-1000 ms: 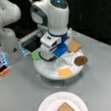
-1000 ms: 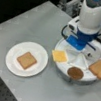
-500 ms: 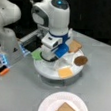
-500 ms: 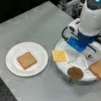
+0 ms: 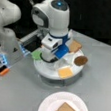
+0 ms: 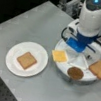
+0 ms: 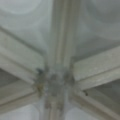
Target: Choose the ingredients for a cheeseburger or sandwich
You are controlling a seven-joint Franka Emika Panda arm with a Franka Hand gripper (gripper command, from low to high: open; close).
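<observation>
Gripper (image 6: 78, 51) low over divided tray (image 6: 62, 68) centre, jaws hidden, state unclear, toast (image 6: 26, 60) on plate (image 6: 11, 64)

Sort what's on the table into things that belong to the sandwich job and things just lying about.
Job:
toast on white plate
toast on tray
cheese
patty
lettuce
divided tray
gripper, low over the tray's middle

Lying about:
orange piece at a front view's left
robot arm's base

Even overhead light, dark backdrop, soft blur throughout.
</observation>
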